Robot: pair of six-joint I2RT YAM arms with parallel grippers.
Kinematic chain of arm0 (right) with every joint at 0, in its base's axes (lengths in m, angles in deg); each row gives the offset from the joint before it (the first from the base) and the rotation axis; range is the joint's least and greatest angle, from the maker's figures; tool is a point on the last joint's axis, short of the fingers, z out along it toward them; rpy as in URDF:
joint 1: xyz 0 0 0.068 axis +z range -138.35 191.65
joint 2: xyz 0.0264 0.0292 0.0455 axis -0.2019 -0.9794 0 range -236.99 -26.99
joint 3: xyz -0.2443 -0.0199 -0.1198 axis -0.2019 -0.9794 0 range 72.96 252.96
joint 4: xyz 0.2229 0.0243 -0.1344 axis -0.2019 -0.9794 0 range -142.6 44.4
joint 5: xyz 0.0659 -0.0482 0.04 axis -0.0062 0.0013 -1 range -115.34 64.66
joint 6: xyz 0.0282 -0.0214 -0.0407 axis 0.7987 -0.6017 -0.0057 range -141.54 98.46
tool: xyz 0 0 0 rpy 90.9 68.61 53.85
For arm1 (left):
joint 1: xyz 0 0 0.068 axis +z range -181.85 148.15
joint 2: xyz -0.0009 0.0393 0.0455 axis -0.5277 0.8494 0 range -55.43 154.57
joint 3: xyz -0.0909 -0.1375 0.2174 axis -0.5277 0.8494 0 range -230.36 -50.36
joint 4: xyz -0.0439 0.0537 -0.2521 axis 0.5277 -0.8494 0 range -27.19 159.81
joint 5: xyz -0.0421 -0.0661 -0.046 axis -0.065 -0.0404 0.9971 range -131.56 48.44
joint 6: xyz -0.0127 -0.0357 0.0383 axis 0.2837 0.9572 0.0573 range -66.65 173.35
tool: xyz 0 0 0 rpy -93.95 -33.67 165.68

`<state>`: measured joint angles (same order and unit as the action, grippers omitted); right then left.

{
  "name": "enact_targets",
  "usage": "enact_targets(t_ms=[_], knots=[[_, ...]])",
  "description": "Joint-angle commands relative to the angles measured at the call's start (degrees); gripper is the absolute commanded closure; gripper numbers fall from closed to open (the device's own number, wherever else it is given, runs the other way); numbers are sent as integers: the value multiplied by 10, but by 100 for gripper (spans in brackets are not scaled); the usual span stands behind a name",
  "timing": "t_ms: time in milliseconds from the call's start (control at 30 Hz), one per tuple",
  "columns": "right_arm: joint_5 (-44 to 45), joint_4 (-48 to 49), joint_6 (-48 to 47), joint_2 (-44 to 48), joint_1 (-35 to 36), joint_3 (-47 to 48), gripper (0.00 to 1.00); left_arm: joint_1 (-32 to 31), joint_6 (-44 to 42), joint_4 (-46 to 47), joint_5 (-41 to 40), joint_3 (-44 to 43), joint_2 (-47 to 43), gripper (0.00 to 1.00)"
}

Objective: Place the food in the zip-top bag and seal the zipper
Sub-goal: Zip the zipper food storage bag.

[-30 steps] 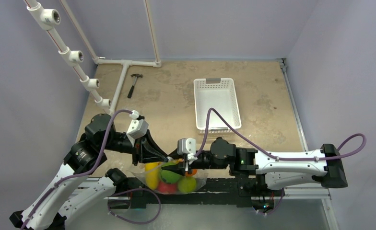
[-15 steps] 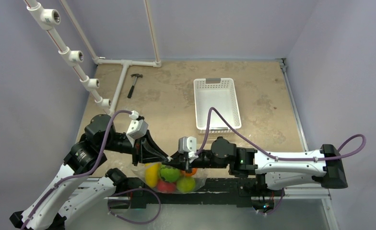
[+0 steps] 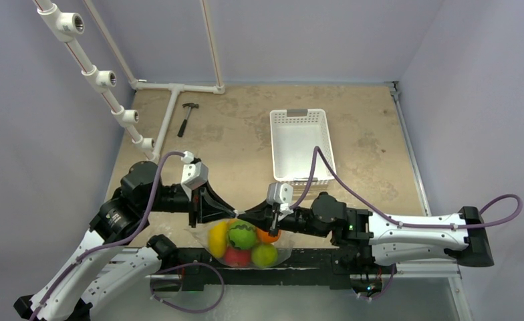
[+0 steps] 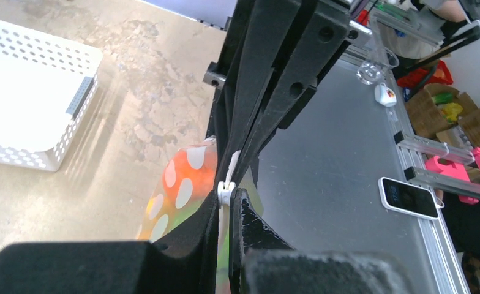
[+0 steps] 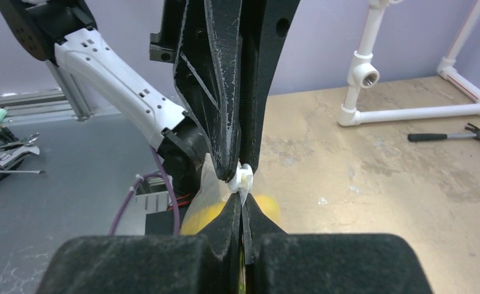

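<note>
The zip-top bag (image 3: 244,246), clear with white dots, hangs over the table's near edge between my two grippers. The food lies inside it: yellow (image 3: 218,237), green (image 3: 241,234), orange (image 3: 268,236) and red (image 3: 235,257) toy fruits. My left gripper (image 3: 234,215) is shut on the zipper (image 4: 233,164), just behind its white slider (image 4: 226,191). My right gripper (image 3: 250,215) faces it tip to tip and is shut on the same strip, with the slider (image 5: 243,177) just beyond its fingertips. The dotted bag wall (image 4: 182,184) bulges below my left gripper (image 4: 228,205). A yellow fruit (image 5: 269,208) shows under my right gripper (image 5: 242,205).
A white slotted basket (image 3: 301,119) stands at mid table behind the right arm. A hammer (image 3: 188,117) lies at the back left beside white PVC pipes (image 3: 172,87). The arms' base rail (image 3: 313,257) runs under the bag.
My right gripper has shut on the bag's top strip and drawn back to the right. The bag and my left gripper have barely moved.
</note>
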<state>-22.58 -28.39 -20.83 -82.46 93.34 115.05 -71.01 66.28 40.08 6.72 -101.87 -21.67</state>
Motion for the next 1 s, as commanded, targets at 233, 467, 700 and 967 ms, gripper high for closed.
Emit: enact_targets(t_ms=[233,467,700,967], knots=[[54,42,19,32,-3,-4,100,-3,19,-89,-103,17,13,100],[62,38,22,37,-3,-7,100,-3,39,-107,-122,30,5,100],[69,27,21,37,-2,-5,100,-3,45,-100,-98,32,-11,100],[50,-2,33,39,-2,13,91,-2,36,-91,-62,23,-22,100]])
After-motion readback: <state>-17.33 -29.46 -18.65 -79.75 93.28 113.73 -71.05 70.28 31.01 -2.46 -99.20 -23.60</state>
